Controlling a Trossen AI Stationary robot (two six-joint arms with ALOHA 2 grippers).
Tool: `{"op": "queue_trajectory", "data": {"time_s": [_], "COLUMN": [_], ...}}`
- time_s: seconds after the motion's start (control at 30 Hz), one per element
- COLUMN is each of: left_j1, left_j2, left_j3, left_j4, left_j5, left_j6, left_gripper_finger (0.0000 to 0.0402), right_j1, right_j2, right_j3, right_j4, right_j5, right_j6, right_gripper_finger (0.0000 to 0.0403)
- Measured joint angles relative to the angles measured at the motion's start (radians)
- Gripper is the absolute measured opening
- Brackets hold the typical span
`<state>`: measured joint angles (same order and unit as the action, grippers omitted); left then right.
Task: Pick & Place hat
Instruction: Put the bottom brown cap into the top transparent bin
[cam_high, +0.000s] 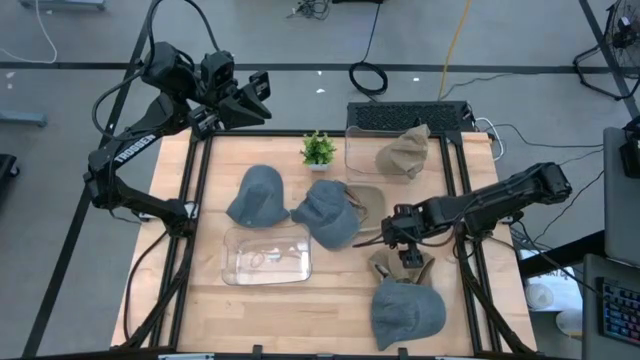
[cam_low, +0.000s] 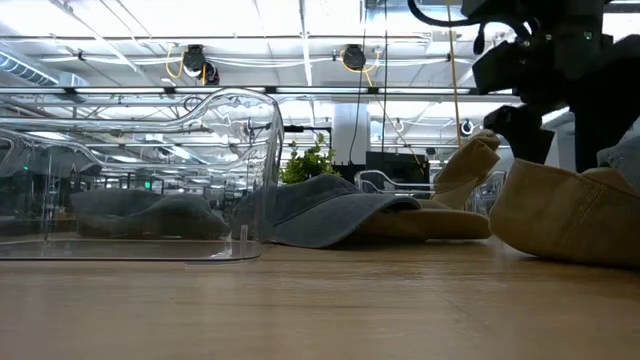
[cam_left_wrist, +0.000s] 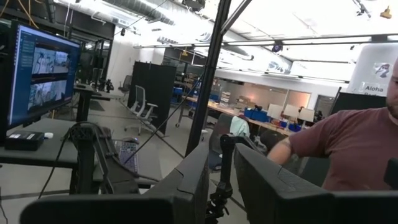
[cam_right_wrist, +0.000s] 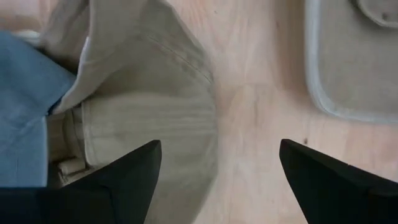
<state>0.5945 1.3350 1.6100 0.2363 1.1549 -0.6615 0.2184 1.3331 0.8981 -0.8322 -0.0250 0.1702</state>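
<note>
A tan hat (cam_high: 398, 265) is seen lying on the desk (cam_high: 330, 300) toward its right side, just beyond a blue-grey hat (cam_high: 407, 312) at the near edge. The right claw (cam_high: 384, 236) is held low above the desk with its fingers (cam_right_wrist: 127, 177) spread fully apart and nothing gripped; in the right wrist view the tan hat's brim lies under one finger while bare wood shows between the two. The right arm is stretched in from the desk's right edge, nearly level, with its wrist pointed toward the middle. The left claw (cam_high: 262, 92) is raised beyond the desk's far left corner, its fingers (cam_left_wrist: 186, 180) nearly together and clamped on nothing; that arm is folded high and faces out into the room. On the left arm, white lettering is visible and reads "TROSSEN" from above. In the left wrist view the word "Aloha" is read on a white panel (cam_left_wrist: 376, 71), and a person in a maroon shirt (cam_left_wrist: 348, 146) is seen.
</note>
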Motion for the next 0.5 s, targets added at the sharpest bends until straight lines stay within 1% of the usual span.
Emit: {"op": "queue_trajectory", "data": {"time_s": [0.27, 0.37, 0.5], "left_j1": [0.0, 0.0, 0.0], "left_j2": [0.0, 0.0, 0.0], "left_j3": [0.0, 0.0, 0.0], "left_j4": [0.0, 0.0, 0.0], "left_j5": [0.0, 0.0, 0.0], "left_j6": [-0.003, -0.003, -0.004], "left_gripper_finger": [0.0085, 0.0085, 0.0085], "right_j1": [0.032, 0.043, 0.045], "right_j2": [0.021, 0.043, 0.075], "right_j3": [-0.095, -0.114, -0.127], "right_j4": [0.109, 0.154, 0.214], "right_j5": [0.005, 0.027, 0.024], "right_j6": [0.023, 0.018, -0.002], "right_gripper_finger": [0.0314, 0.0314, 0.0314]}}
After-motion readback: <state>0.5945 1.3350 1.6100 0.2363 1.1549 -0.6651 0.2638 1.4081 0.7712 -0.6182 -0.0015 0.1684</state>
